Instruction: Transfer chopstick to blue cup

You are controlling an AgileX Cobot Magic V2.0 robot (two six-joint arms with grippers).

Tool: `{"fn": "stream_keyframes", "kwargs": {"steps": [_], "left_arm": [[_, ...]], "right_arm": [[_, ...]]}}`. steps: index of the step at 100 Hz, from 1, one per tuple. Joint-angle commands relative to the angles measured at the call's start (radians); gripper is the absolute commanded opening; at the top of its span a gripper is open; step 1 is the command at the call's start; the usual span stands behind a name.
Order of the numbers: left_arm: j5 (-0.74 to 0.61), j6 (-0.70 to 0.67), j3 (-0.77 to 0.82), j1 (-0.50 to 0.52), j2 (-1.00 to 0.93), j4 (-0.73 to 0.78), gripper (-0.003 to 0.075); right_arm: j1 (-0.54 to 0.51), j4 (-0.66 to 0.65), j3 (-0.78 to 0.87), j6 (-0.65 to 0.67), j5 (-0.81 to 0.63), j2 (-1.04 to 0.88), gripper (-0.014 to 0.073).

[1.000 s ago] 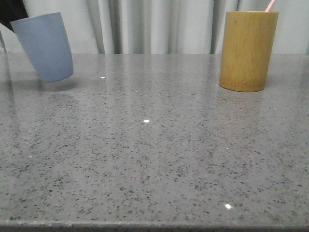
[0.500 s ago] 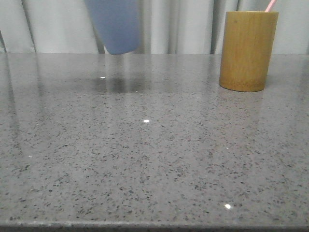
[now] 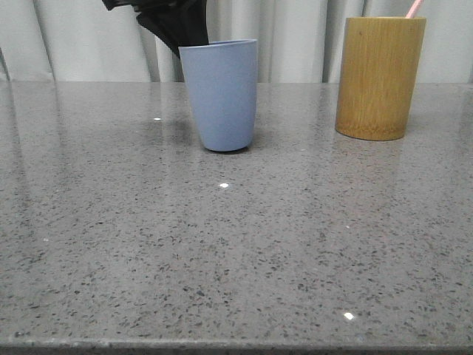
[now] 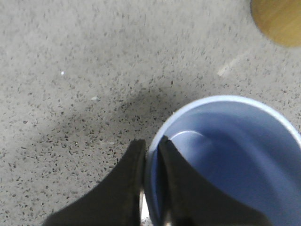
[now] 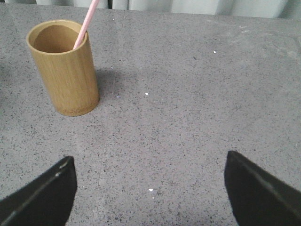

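1. The chopstick (image 5: 88,21) is standing inside the bamboo holder (image 3: 379,78), its pale pink shaft leaning against the holder's rim and sticking out past the top; in the front view only its tip (image 3: 414,8) is showing, at about 1 o'clock of the holder's mouth.
2. The bamboo holder is standing upright on the grey speckled surface (image 3: 236,244), at about 3 o'clock from the blue cup (image 3: 219,95) and well apart from it.
3. The blue cup is standing upright on the surface near the middle of the front view, its base touching the stone and a dark shadow lying just beside it.
4. The left pincer (image 4: 151,155) is gripping the cup's rim: one black finger (image 4: 129,174) is lying outside the wall and the other is lying inside it, both pressed close against the thin blue wall.
5. In the front view the left arm's black body (image 3: 174,18) is reaching down to the cup's rim from about 11 o'clock.
6. The cup's inside is showing plain blue in the left wrist view, with nothing lying in it.
7. The right pincer (image 5: 150,186) is hanging above the bare surface with its two black fingers (image 5: 44,193) spread wide apart, holding nothing.
8. The bamboo holder is standing at about 10 o'clock from the right pincer, well apart from its fingers.
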Motion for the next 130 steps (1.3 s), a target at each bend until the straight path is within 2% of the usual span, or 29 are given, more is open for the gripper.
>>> {"fn": "stream_keyframes", "kwargs": {"steps": [1,39,49,66,79,118,130], "left_arm": [[-0.033,-0.011,-0.034,-0.01,-0.046,-0.012,-0.0019],[-0.029,-0.011,-0.034,-0.012,-0.046,-0.017,0.0001],[-0.029,-0.011,-0.034,-0.012,-0.046,-0.021,0.0081],[-0.029,-0.011,-0.034,-0.012,-0.046,-0.025,0.0292],[-0.013,-0.011,-0.053,-0.012,-0.046,-0.026,0.0382],[0.187,-0.038,-0.236,-0.012,-0.046,-0.014,0.039],[0.194,-0.038,-0.279,-0.006,-0.06,0.011,0.039]], "right_arm": [[-0.005,-0.001,-0.032,-0.005,-0.076,0.01,0.0631],[-0.005,-0.001,-0.032,-0.005,-0.076,0.01,0.0631],[-0.005,-0.001,-0.032,-0.005,-0.076,0.01,0.0631],[-0.005,-0.001,-0.032,-0.005,-0.076,0.01,0.0631],[-0.005,-0.001,-0.032,-0.005,-0.076,0.01,0.0631],[-0.005,-0.001,-0.032,-0.005,-0.076,0.01,0.0631],[-0.005,-0.001,-0.032,-0.005,-0.076,0.01,0.0631]]}}
